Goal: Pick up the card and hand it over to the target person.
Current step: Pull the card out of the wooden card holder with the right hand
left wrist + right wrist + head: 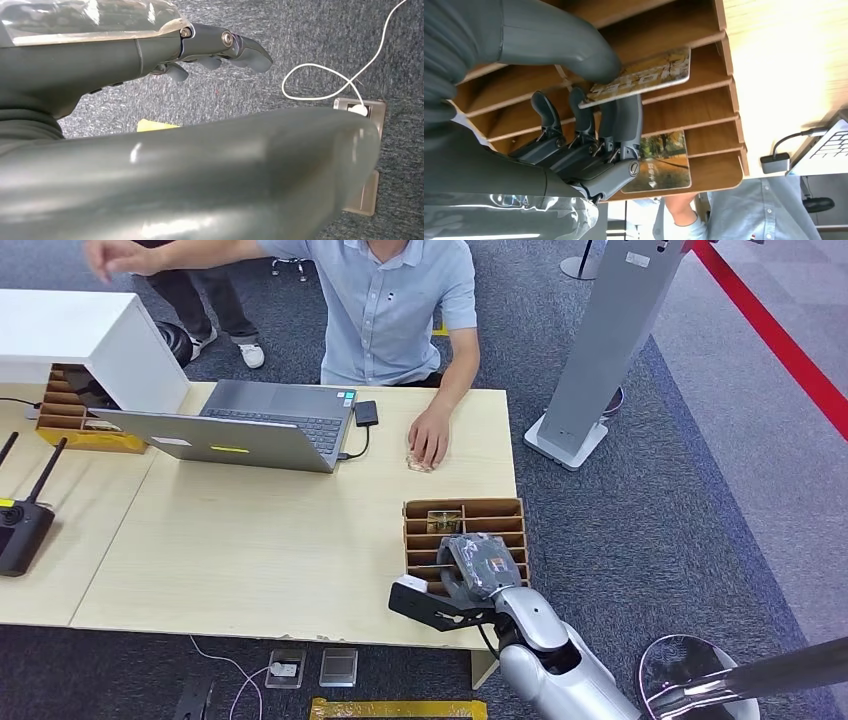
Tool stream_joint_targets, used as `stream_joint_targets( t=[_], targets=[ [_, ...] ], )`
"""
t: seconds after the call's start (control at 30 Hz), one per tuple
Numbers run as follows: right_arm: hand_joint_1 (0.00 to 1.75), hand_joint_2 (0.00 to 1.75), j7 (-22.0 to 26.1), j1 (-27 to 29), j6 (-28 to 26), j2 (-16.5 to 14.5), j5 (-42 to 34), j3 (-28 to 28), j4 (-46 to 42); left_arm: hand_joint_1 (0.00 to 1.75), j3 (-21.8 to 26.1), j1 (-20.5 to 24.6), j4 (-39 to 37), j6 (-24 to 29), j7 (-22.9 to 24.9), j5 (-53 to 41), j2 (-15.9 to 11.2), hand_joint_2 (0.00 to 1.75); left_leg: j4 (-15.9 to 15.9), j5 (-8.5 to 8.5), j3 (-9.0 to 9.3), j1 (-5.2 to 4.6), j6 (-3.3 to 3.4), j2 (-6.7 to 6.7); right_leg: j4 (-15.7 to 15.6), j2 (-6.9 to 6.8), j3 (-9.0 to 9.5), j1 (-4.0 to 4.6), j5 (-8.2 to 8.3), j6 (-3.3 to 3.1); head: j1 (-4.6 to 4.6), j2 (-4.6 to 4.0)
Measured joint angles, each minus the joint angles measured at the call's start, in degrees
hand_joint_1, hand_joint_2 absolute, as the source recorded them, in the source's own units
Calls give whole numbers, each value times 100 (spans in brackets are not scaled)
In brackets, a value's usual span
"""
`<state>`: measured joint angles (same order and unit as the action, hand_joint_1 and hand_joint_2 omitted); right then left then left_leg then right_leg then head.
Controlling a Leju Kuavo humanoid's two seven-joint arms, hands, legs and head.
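A slotted brown card rack (505, 508) sits at the table's front right corner. My right hand (478, 565) hovers over its near slots. In the right wrist view the thumb and fingers (621, 117) of that hand (589, 125) pinch a card with an autumn picture (644, 75), part way out of its slot. A second, similar card (661, 162) lies in a slot nearer the person; it shows in the head view too (443, 520). The person in a light blue shirt (395, 310) sits across the table, one hand (430, 437) flat on the wood. My left hand (220, 50) hangs over the carpet, holding nothing.
An open laptop (250, 425) with a dongle (366, 412) stands at the table's far side. A white box (90, 335) over another brown rack (70, 410) and a black remote controller are at the left. A grey stand (600, 350) is on the right. A second person (200, 290) stands behind.
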<state>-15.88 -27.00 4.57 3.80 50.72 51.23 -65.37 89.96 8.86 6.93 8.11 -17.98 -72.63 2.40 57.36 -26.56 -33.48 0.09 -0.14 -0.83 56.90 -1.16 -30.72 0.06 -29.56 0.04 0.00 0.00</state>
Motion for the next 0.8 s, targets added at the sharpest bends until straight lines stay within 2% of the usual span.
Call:
stream_joint_targets(
  t=[0.57,0.8],
  targets=[
    [141,175,-35,-21,-28,-29,-17,16,-5,0,-34,0,3,31,-56,-53,-10,0,-3,1,3,0,-1,-1,-2,3,2,0,1,0,0,0],
    [141,175,-140,-166,-140,183,-185,-325,-616,0,4,2,2,51,5,7,-6,0,-2,1,1,-2,-2,1,1,6,-1,-3,1,2,0,0]
  ],
)
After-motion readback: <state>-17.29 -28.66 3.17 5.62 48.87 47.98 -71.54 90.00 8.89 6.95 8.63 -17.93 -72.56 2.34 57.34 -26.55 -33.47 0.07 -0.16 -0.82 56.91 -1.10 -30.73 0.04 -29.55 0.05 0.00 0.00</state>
